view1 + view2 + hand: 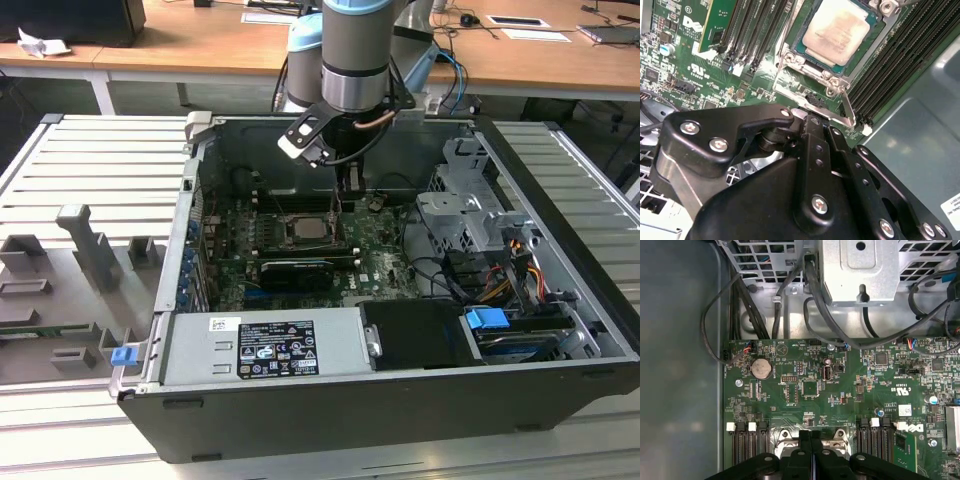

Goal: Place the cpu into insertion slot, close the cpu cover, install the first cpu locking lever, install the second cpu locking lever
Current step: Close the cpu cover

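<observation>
The cpu (840,30), a pale silver square, lies flat in the insertion slot (281,240) on the green board. The cpu cover (810,67), a silver frame, stands raised open at the socket's edge. Its free edge sits just beyond my fingertips. A lever rod (784,37) lies along one side of the socket. My gripper (810,439) (813,121) hangs low over the socket's edge, shut with its two fingers pressed together and nothing between them. In the exterior view the gripper (338,205) stands just behind the cpu (308,232).
Long black memory slots (895,55) flank the socket. The case's grey wall (920,150) is close beside them. A silver drive cage (470,205) with black cables fills the exterior view's right. A power supply (265,345) lies along the near side.
</observation>
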